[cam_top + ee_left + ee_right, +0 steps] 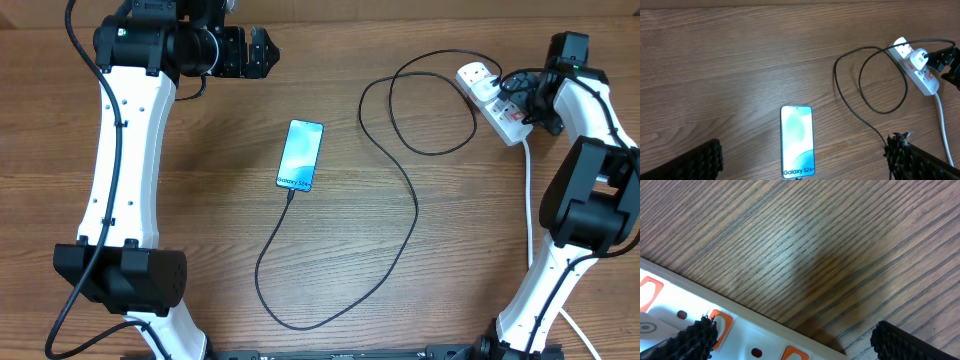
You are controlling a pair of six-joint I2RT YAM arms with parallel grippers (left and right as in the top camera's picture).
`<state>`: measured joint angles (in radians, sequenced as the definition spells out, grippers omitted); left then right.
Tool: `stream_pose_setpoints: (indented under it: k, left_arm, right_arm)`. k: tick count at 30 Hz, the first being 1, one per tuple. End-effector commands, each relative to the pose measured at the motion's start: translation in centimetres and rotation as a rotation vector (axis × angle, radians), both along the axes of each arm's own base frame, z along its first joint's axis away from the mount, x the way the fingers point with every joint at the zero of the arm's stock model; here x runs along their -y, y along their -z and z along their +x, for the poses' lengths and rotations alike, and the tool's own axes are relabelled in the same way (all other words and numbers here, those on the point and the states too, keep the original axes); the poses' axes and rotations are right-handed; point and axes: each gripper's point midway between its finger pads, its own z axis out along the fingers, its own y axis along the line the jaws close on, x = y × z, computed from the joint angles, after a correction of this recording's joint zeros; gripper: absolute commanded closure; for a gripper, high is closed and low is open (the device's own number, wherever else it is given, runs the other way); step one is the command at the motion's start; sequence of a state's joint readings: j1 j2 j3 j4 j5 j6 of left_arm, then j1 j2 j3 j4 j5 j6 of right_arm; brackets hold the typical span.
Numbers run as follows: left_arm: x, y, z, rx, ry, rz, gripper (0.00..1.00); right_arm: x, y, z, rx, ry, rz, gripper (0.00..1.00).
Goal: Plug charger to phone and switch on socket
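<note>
**A:** How much room is there on the brown wood-grain surface [205,225]?

**B:** Plenty. There is bare wood all around the middle, and the near edge runs between the two arm bases. Only the right side is crowded.

**A:** Where are the hands?

**B:** The left hand [266,52] hangs left of centre, near the far edge. Its fingers are spread wide with nothing in them. The right hand [518,100] is over the white elongated plastic power strip [497,112] at the far right. It is also spread wide and empty. One pad [690,340] sits over an orange-red switch [720,324]; I cannot tell if it touches.

**A:** And the slim smartphone with the light blue screen [301,155]?

**B:** It lies flat mid-surface, well apart from both hands and nearer the left one.

**A:** What about the long thin black cable [414,210]?

**B:** One end meets the phone's bottom edge. From there the cable sweeps in a big loop toward the near edge. It then coils back up to a white plug [918,59] seated in the strip.
</note>
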<state>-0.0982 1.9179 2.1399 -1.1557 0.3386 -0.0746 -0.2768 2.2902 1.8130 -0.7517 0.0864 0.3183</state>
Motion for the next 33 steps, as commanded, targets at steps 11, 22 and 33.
stream_pose_setpoints:
  k: [11, 22, 33]
  left_arm:
    - [0.2, 0.3, 0.1, 0.001, 0.010, 0.014, 0.00]
    - [0.2, 0.3, 0.1, 0.001, 0.010, 0.014, 0.00]
    - [0.2, 0.3, 0.1, 0.001, 0.010, 0.014, 0.00]
  right_arm:
    - [-2.0, 2.2, -0.2, -0.040, -0.076, 0.083, 0.00]
    - [-2.0, 2.3, -0.4, -0.050, -0.094, 0.078, 0.00]
    - [-2.3, 3.1, -1.0, -0.082, -0.099, 0.090, 0.00]
